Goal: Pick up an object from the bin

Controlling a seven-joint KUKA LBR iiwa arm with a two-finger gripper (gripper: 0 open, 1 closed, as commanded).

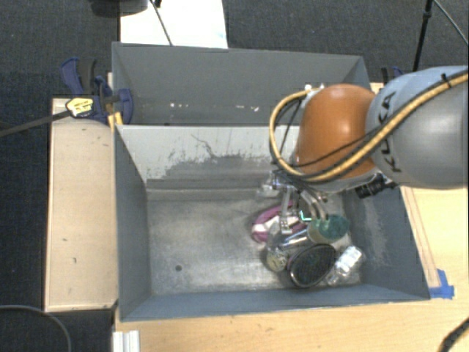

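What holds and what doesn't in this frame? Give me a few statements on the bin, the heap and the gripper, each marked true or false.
1. The loose things lie in one heap on the right of the bin floor, towards its near wall. True.
2. The gripper hangs over the floor's left half. False: it is over the heap, at the heap's far side.
3. A pink thing lies just left of the gripper. True.
4. The black oval mesh thing leans on the bin's far wall. False: it lies at the heap's near side, close to the near wall.
5. A teal round thing lies right of the pink thing. True.
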